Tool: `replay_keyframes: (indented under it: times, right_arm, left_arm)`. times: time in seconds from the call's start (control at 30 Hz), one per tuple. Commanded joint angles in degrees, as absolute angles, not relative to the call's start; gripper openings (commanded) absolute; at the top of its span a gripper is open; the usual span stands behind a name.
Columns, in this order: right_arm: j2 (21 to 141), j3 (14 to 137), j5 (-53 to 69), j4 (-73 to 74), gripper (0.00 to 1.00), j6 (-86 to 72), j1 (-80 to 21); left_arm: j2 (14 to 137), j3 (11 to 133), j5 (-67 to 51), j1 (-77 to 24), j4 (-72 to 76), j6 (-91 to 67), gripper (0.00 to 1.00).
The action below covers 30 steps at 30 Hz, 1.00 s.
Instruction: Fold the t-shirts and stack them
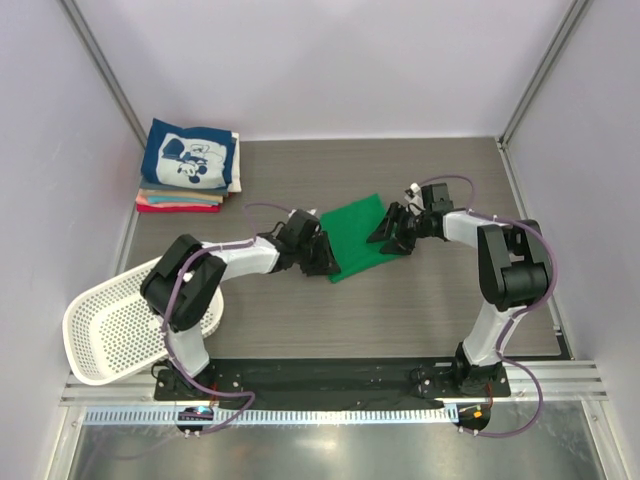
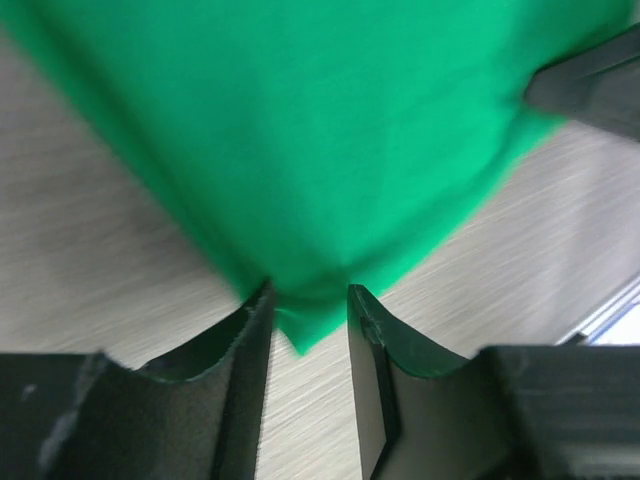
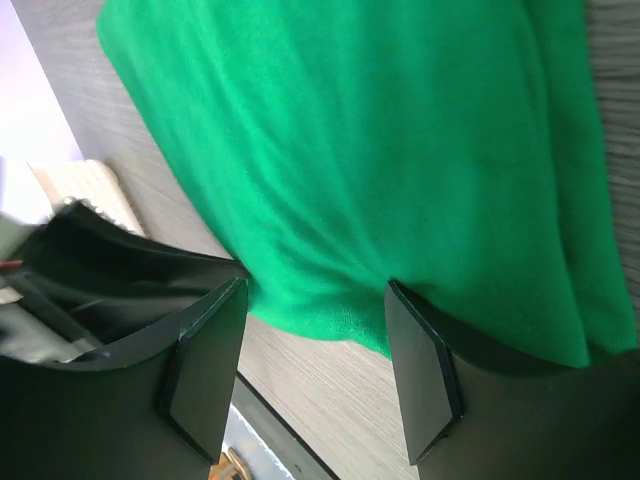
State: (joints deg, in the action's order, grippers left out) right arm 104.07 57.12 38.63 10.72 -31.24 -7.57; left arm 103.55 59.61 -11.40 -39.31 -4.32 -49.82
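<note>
The bright green t-shirt (image 1: pixel 360 238) lies folded into a rectangle mid-table. My left gripper (image 1: pixel 322 262) sits at its near-left corner. In the left wrist view the gripper (image 2: pixel 308 295) is open, and the corner tip of the green t-shirt (image 2: pixel 330 150) lies between the fingertips. My right gripper (image 1: pixel 388 235) is at the shirt's right edge. In the right wrist view it (image 3: pixel 315 300) is partly open, straddling the hem of the green t-shirt (image 3: pixel 370 170). A stack of folded t-shirts (image 1: pixel 190 165), navy with white print on top, rests at the back left.
A white perforated basket (image 1: pixel 110 330) lies tipped at the near left, beside the left arm's base. Pale walls and metal frame posts close in the table on both sides and at the back. A black mounting rail (image 1: pixel 330 375) runs along the near edge.
</note>
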Motion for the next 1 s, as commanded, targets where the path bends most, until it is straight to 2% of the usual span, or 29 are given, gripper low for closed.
replay_keyframes:
  times: [0.0,0.23,0.37,0.4,0.5,0.67,0.97]
  right_arm:
    - [102.9,55.5,32.3,11.9,0.63,-30.8,-6.6]
    - [99.7,56.2,31.7,13.8,0.66,-30.1,-6.6]
    - [95.3,63.8,29.3,20.8,0.72,-27.4,-6.7]
    - [94.4,65.1,28.5,22.0,0.73,-27.2,-6.9]
    - [90.5,68.7,26.4,25.4,0.75,-26.5,-7.5]
    - [83.9,64.6,26.7,25.1,0.76,-26.8,-9.8]
    - [74.6,55.2,29.1,24.1,0.77,-27.9,-17.4]
  left_arm:
    - [102.9,54.9,-10.7,-39.3,-1.0,-50.8,0.37]
    - [97.4,54.2,-7.0,-39.3,-7.3,-48.2,0.38]
    - [91.3,61.1,0.8,-38.9,-17.4,-43.0,0.54]
    - [90.1,62.3,2.9,-37.8,-18.8,-42.2,0.65]
    - [89.4,64.2,3.1,-33.0,-19.8,-40.9,0.71]
    - [92.5,60.9,-7.7,-26.8,-6.3,-41.1,0.72]
    - [106.0,59.9,-14.6,-25.1,12.4,-45.9,0.68]
